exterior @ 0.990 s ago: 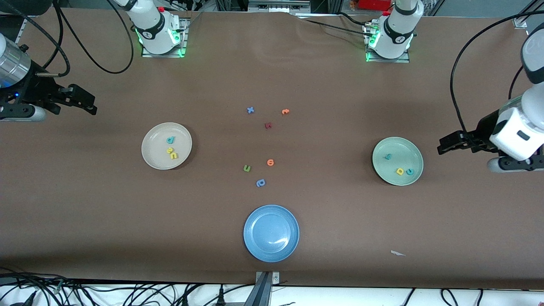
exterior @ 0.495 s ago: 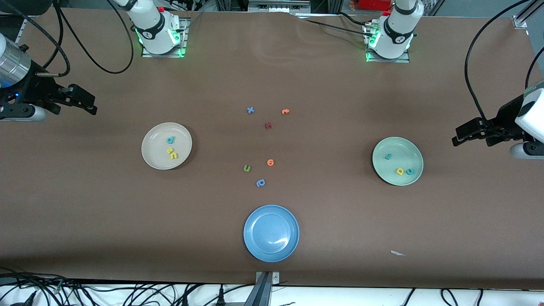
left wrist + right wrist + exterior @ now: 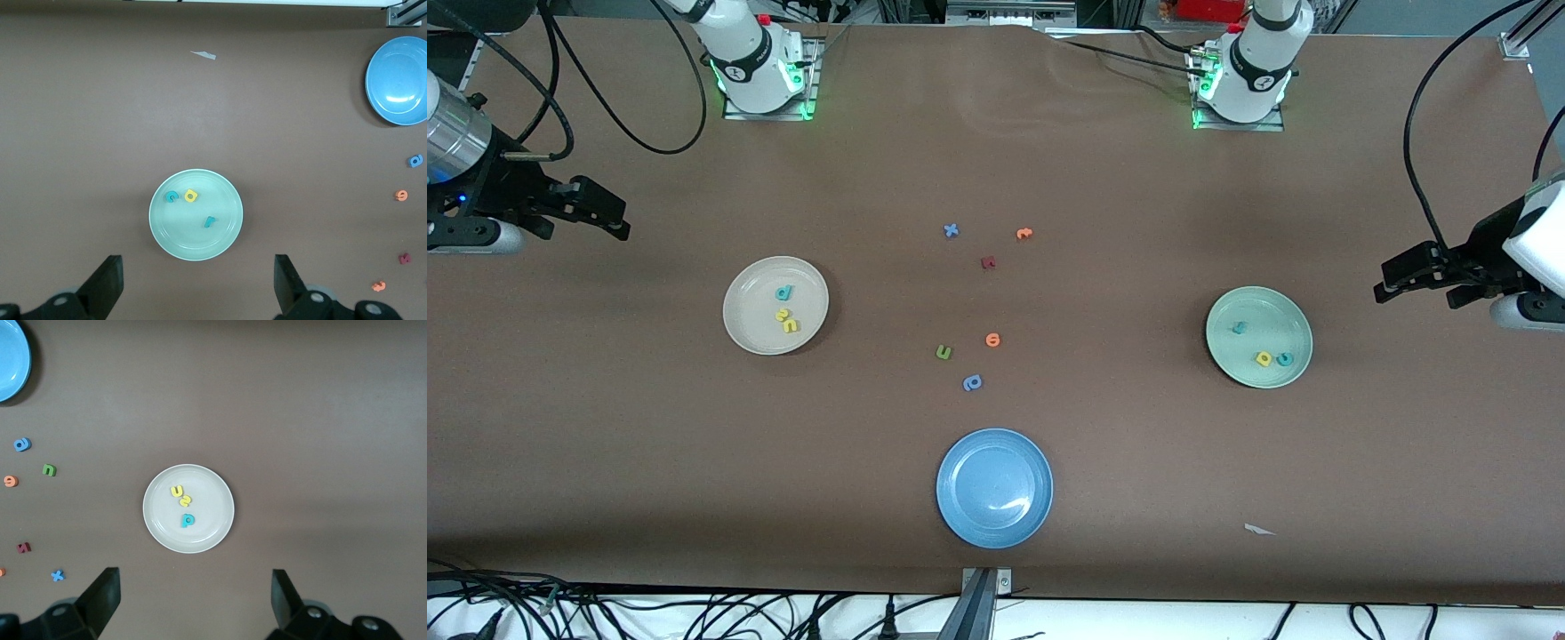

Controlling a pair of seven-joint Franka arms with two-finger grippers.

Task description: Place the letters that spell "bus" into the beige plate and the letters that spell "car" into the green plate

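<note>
Waiting: left pincer (image 3: 1389, 283) wide open, empty | right pincer (image 3: 609, 218) likewise

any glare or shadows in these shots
Front view: a white glint on the blue plate and soft shadows beside the beige plate and green plate. Left wrist view: glare on the blue plate, a shadow at its rim. Right wrist view: even light, no glare.
</note>
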